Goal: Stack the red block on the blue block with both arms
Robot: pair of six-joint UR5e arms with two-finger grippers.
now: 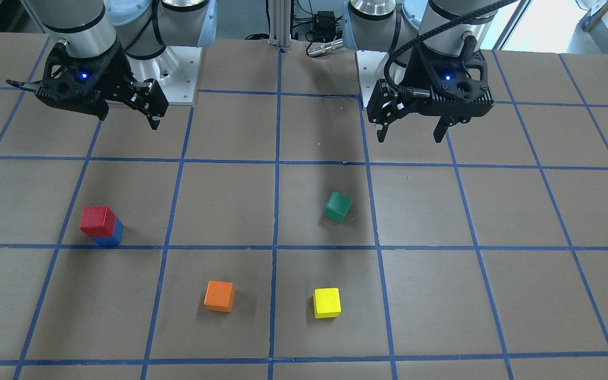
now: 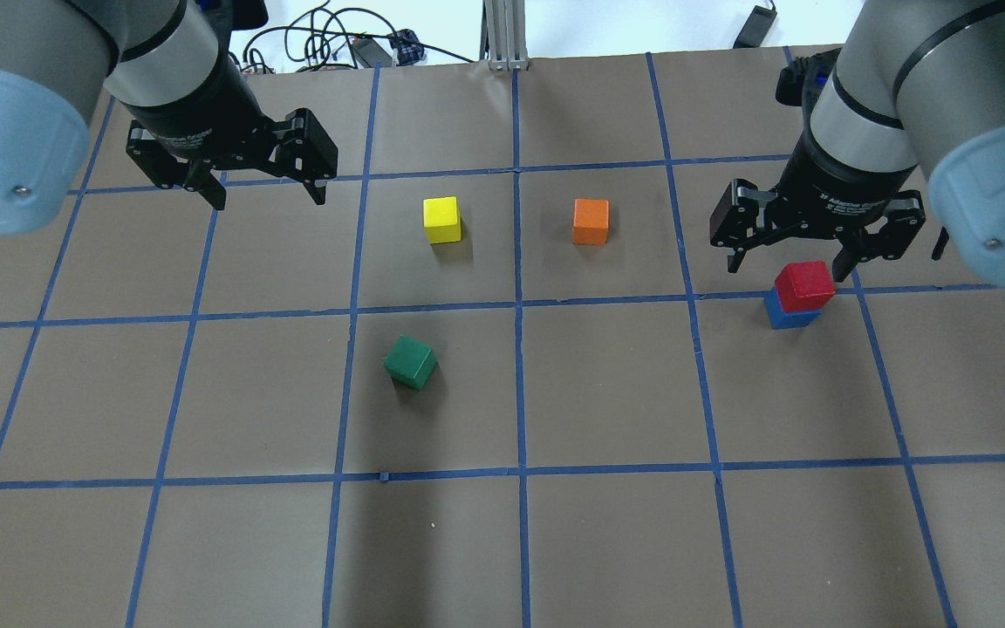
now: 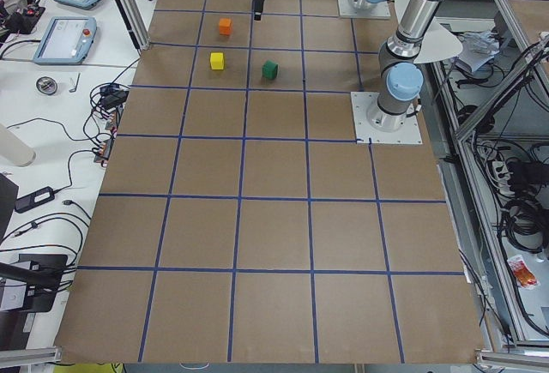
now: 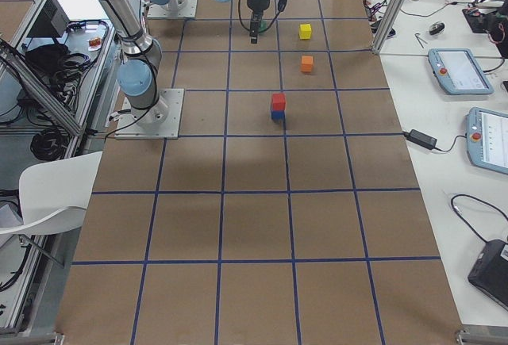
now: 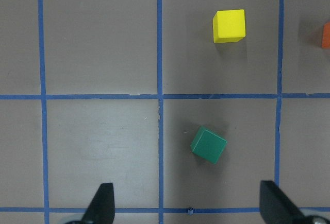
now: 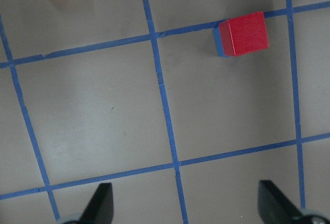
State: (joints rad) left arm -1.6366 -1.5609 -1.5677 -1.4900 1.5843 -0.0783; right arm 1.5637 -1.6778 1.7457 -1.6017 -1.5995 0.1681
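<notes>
The red block (image 1: 98, 220) sits on top of the blue block (image 1: 111, 238), slightly offset. The stack also shows in the overhead view, red (image 2: 804, 284) on blue (image 2: 786, 316), and in the right wrist view, red (image 6: 245, 33) over a sliver of blue (image 6: 218, 41). My right gripper (image 2: 786, 262) is open and empty, raised above the table on the robot's side of the stack, touching neither block. My left gripper (image 2: 267, 199) is open and empty, raised over the table, above and beside the green cube (image 5: 209, 144).
A green cube (image 2: 411, 362), a yellow cube (image 2: 442, 220) and an orange cube (image 2: 591, 221) lie apart on the brown table with its blue tape grid (image 2: 518, 305). Operator tablets and cables lie along the far table edge (image 4: 456, 71).
</notes>
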